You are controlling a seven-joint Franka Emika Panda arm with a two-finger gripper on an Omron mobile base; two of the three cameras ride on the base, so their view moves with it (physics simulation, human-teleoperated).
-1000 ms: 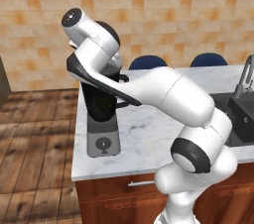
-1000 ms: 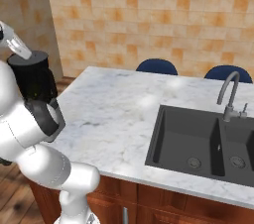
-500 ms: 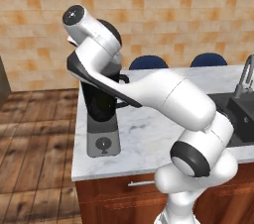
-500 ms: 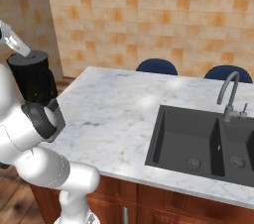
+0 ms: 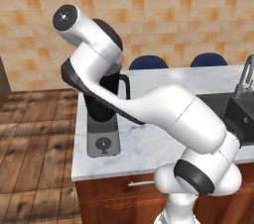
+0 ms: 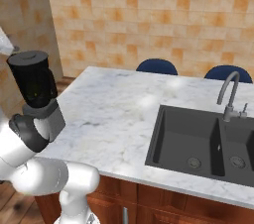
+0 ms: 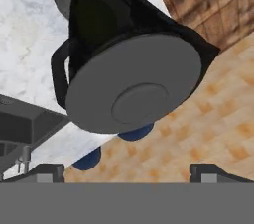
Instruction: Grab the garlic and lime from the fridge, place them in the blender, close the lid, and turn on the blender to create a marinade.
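Observation:
The blender [image 6: 32,80] stands at the left end of the marble counter, a black jar on a square grey base [image 5: 103,141] with a round dial [image 5: 102,144]. The lid [image 7: 134,84], a flat grey disc with a raised centre circle, sits on the jar's rim [image 6: 27,58]. My gripper [image 7: 127,174] hovers above the lid, open, with its fingertips [image 7: 47,171] far apart and nothing between them. My arm covers most of the jar in the left base view, leaving the side handle [image 5: 126,86] showing. Garlic and lime are hidden; the dark jar conceals its inside. The fridge is out of view.
A black double sink [image 6: 198,141] with a curved grey tap [image 6: 229,94] takes up the counter's right part. Two blue chair backs [image 6: 157,66] stand behind the counter. Wooden floor [image 5: 30,134] lies left of the counter's edge.
My arm's upper joint has drifted slightly left over the blender. The blender and its lid have stayed put.

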